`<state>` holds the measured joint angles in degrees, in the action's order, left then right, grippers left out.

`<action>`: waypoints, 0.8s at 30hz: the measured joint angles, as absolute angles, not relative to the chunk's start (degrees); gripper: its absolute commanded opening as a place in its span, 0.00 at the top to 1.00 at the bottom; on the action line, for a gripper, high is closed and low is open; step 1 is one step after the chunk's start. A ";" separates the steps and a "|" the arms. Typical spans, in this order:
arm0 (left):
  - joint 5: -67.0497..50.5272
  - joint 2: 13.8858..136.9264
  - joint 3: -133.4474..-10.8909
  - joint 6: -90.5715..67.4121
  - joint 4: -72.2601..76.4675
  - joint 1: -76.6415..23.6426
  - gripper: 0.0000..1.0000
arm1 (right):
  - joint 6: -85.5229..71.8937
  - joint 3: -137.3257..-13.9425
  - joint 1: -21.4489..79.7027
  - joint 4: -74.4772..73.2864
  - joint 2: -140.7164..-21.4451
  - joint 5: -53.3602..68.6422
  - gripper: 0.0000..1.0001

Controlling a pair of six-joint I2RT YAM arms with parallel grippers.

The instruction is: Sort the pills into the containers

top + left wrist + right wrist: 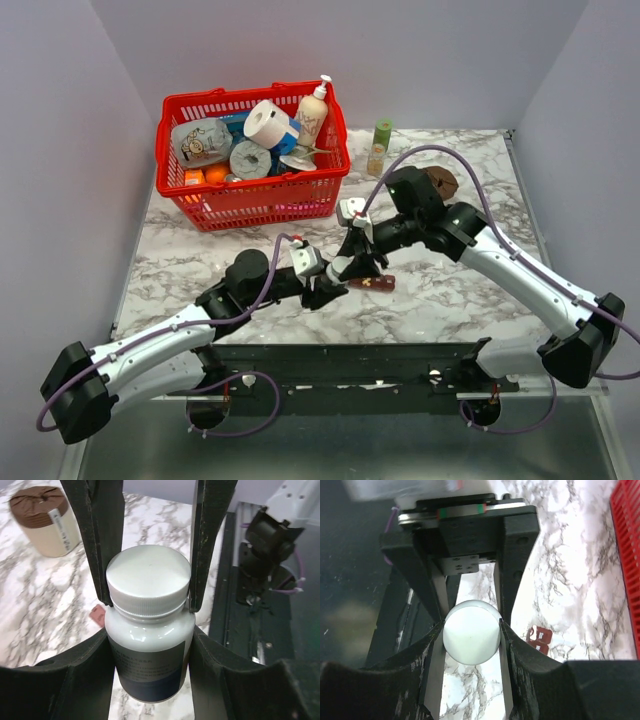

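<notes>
A white pill bottle (148,661) with a dark label is held above the marble table. My left gripper (150,636) is shut on its body. My right gripper (471,630) is shut on its white screw cap (471,640), and its fingers (206,545) flank the cap in the left wrist view. In the top view the two grippers meet at mid-table: left (326,290), right (352,264). The dark red-brown compartment strip (372,283) lies on the table just right of them. Part of it shows under the bottle (538,638) and beside it (96,614). No loose pills show.
A red basket (195,205) full of household items stands at the back left. A tall green-capped bottle (380,146) stands at the back centre. A round cream tub with a brown top (44,522) sits behind the right arm (441,182). The black base rail (350,375) runs along the near edge.
</notes>
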<state>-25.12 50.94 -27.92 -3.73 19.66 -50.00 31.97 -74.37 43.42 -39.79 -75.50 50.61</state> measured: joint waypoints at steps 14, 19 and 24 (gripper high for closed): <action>-9.76 51.77 -28.49 -0.69 17.67 -50.30 1.00 | 21.06 -77.38 43.62 -36.23 -79.94 41.47 0.20; -11.31 51.42 -28.51 1.26 21.08 -50.19 1.00 | 23.90 -82.78 43.79 -42.48 -80.05 43.38 0.02; -14.44 49.04 -28.51 2.52 21.50 -50.19 1.00 | 28.93 -87.39 43.81 -48.45 -80.03 45.15 0.00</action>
